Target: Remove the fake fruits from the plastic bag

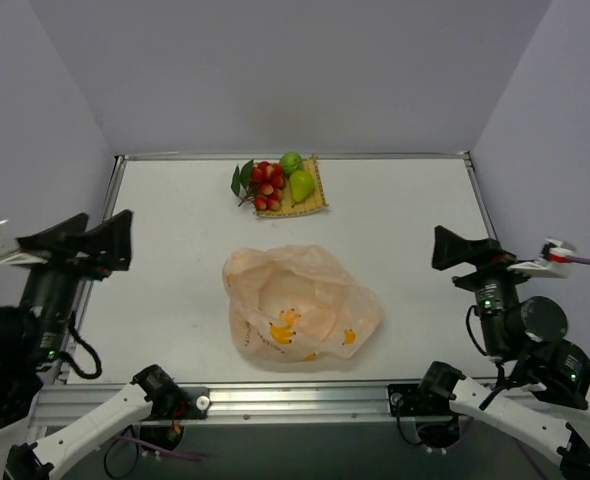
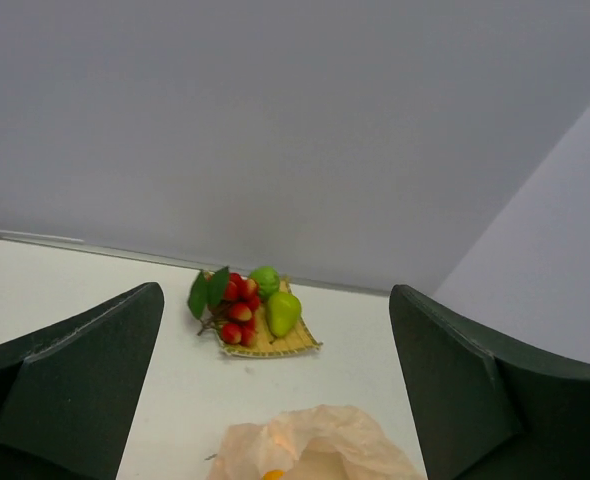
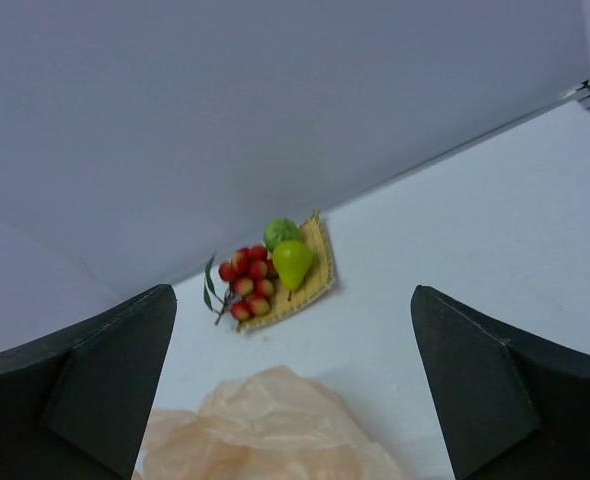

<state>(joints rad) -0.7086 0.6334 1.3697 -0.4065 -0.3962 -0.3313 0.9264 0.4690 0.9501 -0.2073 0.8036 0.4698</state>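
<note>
Left arm: left end effector [image 1: 110, 243] hangs over the left edge of the desk [image 1: 425, 210], well apart from everything on it. Released: in the left wrist view both fingers [image 2: 75, 390] stand wide apart with nothing between them.

Centre, near side: plastic bag [image 1: 300, 305] lies crumpled on the desk between the two arms, close to the near edge. It is pale peach and translucent, with yellow-orange printed marks on its near side. Neither end effector touches it. Cannot tell from these views whether anything lies inside.

Centre, far side: all three fake fruits sit on a square yellow woven mat [image 1: 315, 206] near the back wall, well apart from the bag.
- red berry cluster [image 1: 266, 186] on the mat's left part, its dark green leaves hanging over the left edge
- round lime-green fruit [image 1: 291, 162] at the far corner, just beside the berries
- yellow-green pear [image 1: 301, 186] to the right of the berries, just in front of the round fruit

Right arm: right end effector [image 1: 453, 250] hangs over the right side of the desk, level with the bag's far edge and well clear of it. Released: the right wrist view shows its fingers [image 3: 95, 380] spread wide and holding nothing.
</note>
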